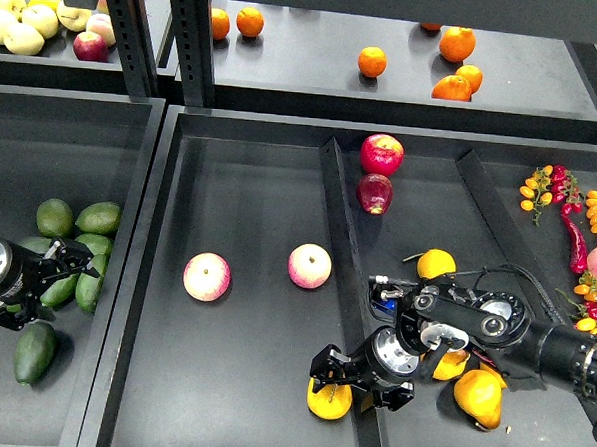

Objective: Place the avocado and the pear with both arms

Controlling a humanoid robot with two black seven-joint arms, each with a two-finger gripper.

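A: Avocado (34, 352), dark green and matte, lies in the left bin (83, 132) just below the left pincer (56, 266), whose fingers stand apart over the brighter avocados (78, 234). Likely a reach before the grasp.

B: And the pear?

A: The pear (327, 399), golden-yellow, sits low in the middle bin (245, 141) beside its divider (348, 266), the right pincer (345, 378) open over it. Two pink apples (207, 277) share that bin; more yellow pears (480, 395) lie past the divider.
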